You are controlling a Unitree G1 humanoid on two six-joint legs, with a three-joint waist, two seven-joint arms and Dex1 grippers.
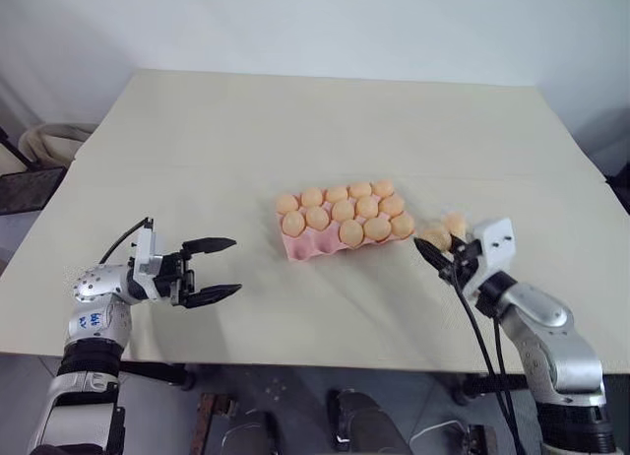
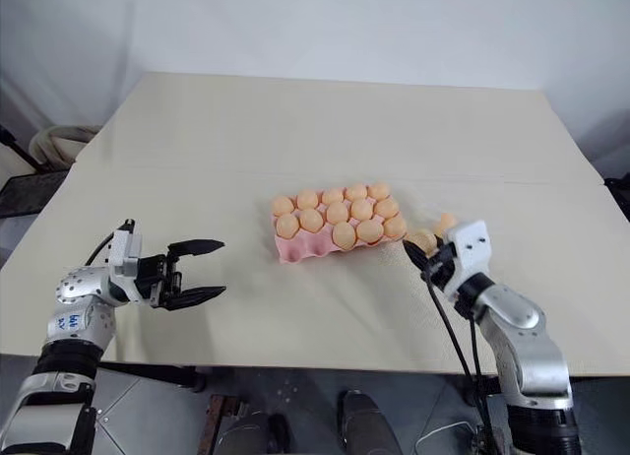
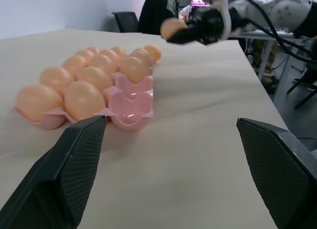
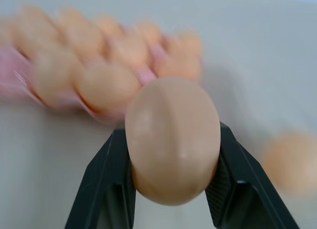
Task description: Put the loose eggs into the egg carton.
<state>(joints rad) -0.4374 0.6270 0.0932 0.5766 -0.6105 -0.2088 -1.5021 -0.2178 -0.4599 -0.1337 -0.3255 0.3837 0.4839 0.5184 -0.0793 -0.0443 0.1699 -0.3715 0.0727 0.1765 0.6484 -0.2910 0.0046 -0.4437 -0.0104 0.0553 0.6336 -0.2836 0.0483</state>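
- Beige counter (image 1: 295,130) against a plain white wall: I am mid-task, with the pink egg carton (image 1: 295,246) lying near the middle of the surface, slightly towards my right side.
- My right jaws are clamped on one loose egg (image 1: 436,238), held clear of the counter just beside the carton's right end; the right wrist view shows the shell pinched between both black fingers.
- My left jaws stand wide and empty, hovering over the counter well to the left of the carton.
- Step in hand, as I judge it: carrying the picked egg across to a free cup.
- Next move, in my view: swing the right arm left along the carton's near row, line the egg up over one of the vacant cups (image 3: 130,109) at the near-left corner, lower it gently and only then release, without knocking the seated eggs on the way.
- Count: one carton of fifteen cups; thirteen eggs seated (five in the far row, five in the middle, three in the near row); two cups empty.
- Outside the carton are two eggs: the one in my grip and a second egg (image 1: 455,223) resting on the counter just behind it.
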